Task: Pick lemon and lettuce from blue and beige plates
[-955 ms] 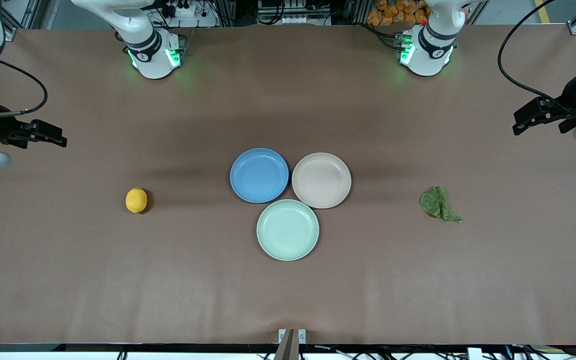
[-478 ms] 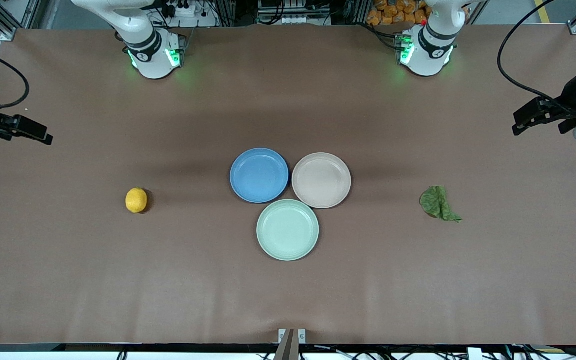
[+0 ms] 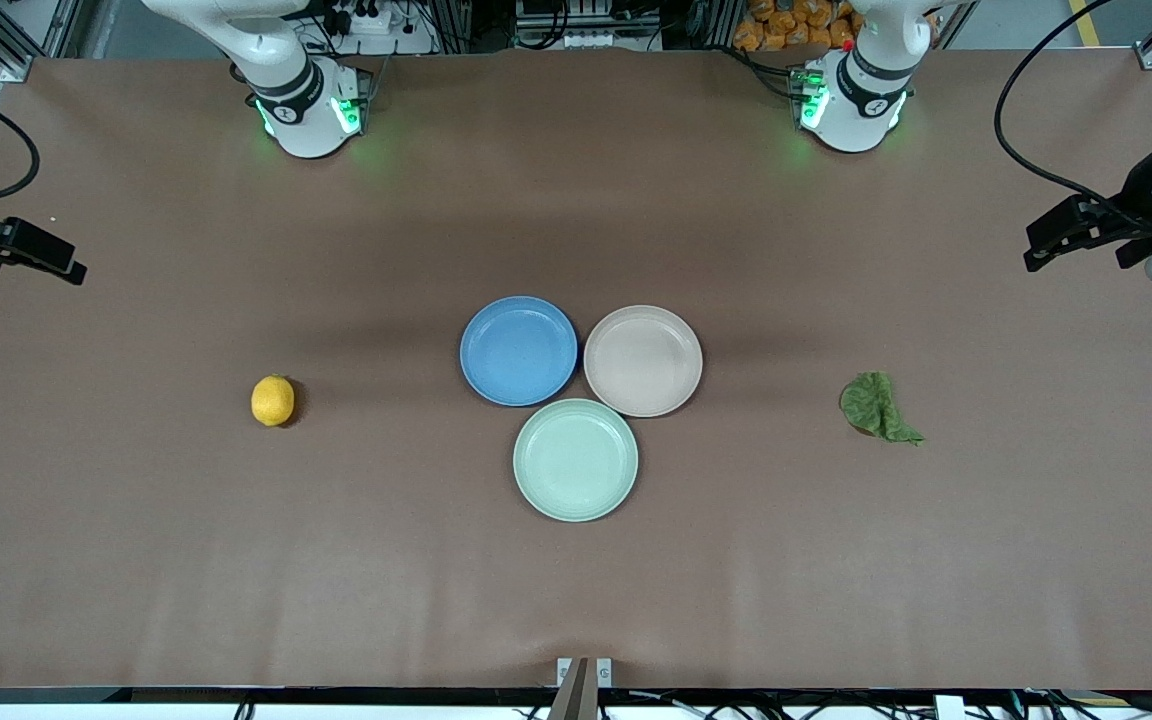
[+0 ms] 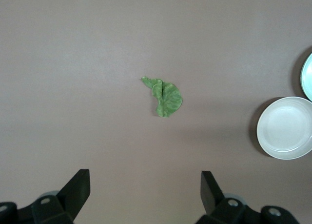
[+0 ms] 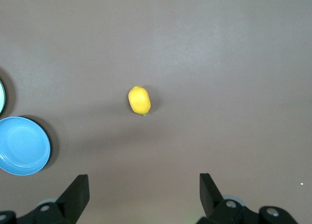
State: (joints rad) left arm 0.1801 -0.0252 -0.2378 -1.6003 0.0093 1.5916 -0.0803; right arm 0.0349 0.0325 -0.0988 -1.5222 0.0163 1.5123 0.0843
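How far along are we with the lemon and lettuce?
Not started: the lemon and lettuce lie on the table, and the blue plate and beige plate are empty. In hand: nothing; the right gripper is open high over the lemon, the left gripper open over the lettuce. Left: both the lemon and lettuce.

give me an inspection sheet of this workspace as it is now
surface: brown table, flat, nothing spilled.
job's things: lemon lies on the table toward the right arm's end; lettuce lies on the table toward the left arm's end; blue plate and beige plate hold nothing.
clutter: mint-green plate, nearer the front camera, holds nothing.
grippers: left gripper jaws open, high over the lettuce; right gripper jaws open, high over the lemon.
cables: black cable loops to the left arm.
surroundings: two more white robot arms, orange items and equipment beyond the table's far edge.
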